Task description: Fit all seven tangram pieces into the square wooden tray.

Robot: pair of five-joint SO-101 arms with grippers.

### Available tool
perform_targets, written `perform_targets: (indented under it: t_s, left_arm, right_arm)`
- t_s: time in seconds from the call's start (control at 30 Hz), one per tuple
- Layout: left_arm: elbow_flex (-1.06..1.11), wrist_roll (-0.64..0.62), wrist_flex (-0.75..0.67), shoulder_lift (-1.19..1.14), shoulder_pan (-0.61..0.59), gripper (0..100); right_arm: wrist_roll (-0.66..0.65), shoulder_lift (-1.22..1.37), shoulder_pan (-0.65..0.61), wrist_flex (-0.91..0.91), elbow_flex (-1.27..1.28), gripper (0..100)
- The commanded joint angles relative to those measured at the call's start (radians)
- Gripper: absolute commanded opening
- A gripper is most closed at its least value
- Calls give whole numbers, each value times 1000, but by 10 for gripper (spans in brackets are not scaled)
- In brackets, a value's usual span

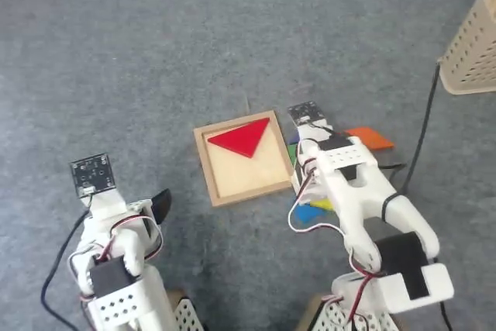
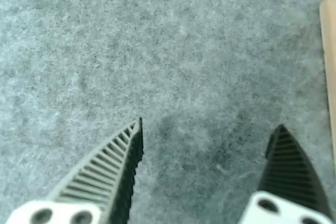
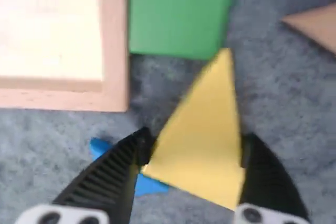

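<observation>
**Gripping the yellow triangle [image 3: 202,129] beside the square wooden tray [image 3: 113,40]**

High view: the tray at centre holds a red triangle [image 1: 242,139]. The other pieces lie just to its right, under the right arm [image 1: 364,199].

Left wrist view: the left jaws stand apart over the bare grey surface [image 2: 157,51], seemingly idle.

Right wrist view: the right jaws clamp the yellow triangle by two edges, probably to carry it to the tray.

A square wooden tray [image 1: 208,167] lies in the middle of the grey mat [image 1: 155,60], and a red triangle [image 1: 242,139] sits inside it, in the far half. The right arm [image 1: 353,184] leans over some pieces just beside the tray: an orange piece [image 1: 370,138], a bit of a green piece [image 1: 293,153], a yellow piece [image 1: 322,205] and a blue piece [image 1: 308,213]. The left arm [image 1: 116,246] stands well apart from the tray, over bare mat.
</observation>
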State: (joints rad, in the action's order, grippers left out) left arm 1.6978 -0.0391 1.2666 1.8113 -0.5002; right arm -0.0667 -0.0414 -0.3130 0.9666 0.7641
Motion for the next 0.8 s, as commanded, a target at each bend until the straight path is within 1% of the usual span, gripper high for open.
perform_targets:
  t_s: [0.0,0.17,0.27,0.37,0.43,0.5,0.6,0.67,0.77]
  left_arm:
    - [-13,2,-2,12,2,354]
    - [-13,2,-2,12,2,354]
    - [-13,2,-2,12,2,354]
    - [-13,2,-2,12,2,354]
    - [-13,2,-2,12,2,354]
    - [-13,2,-2,12,2,354]
    - [-13,2,-2,12,2,354]
    - [-13,2,-2,12,2,354]
    - [-13,2,-2,12,2,354]
  right_arm:
    - [-9,-8,33,-5,2,135]
    - [-6,-12,33,-1,-5,130]
    - [-17,-27,31,12,-15,149]
    - [-91,-105,21,81,-18,239]
    - [-117,-183,15,117,5,277]
    - [-127,-265,8,131,52,281]
    - [-226,-346,7,137,137,284]
    - [-284,-363,5,128,189,284]
    - [-315,-363,7,119,219,284]
